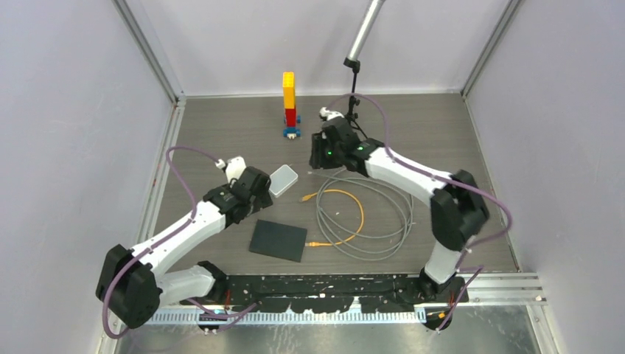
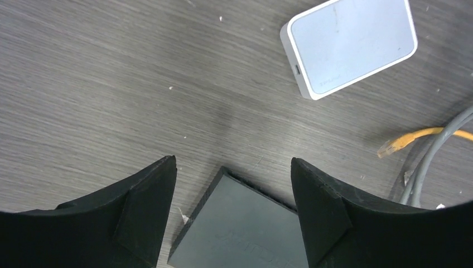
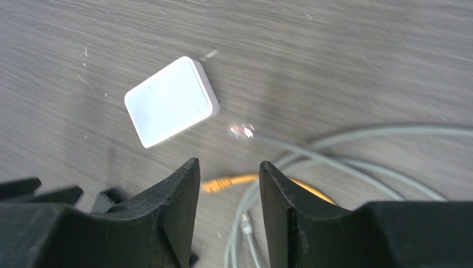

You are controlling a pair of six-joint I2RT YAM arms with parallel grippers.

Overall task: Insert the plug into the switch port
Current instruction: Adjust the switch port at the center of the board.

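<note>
The white rounded box [image 1: 283, 179] lies flat on the table left of centre. In the left wrist view the white box [image 2: 351, 47] shows a small opening [image 2: 296, 71] in its near side. The orange cable's plug [image 1: 304, 198] lies on the table just right of the box, and it also shows in the left wrist view [image 2: 393, 146] and the right wrist view [image 3: 220, 183]. My left gripper [image 1: 259, 198] [image 2: 231, 162] is open and empty, above the table beside the box. My right gripper [image 1: 321, 156] [image 3: 228, 163] is open and empty, above the plug and behind it.
A dark flat box [image 1: 278, 240] [image 2: 251, 229] lies in front of the white box, under my left fingers. A coiled grey cable [image 1: 368, 214] with a clear plug [image 3: 244, 131] lies to the right. A brick tower [image 1: 290, 103] stands at the back.
</note>
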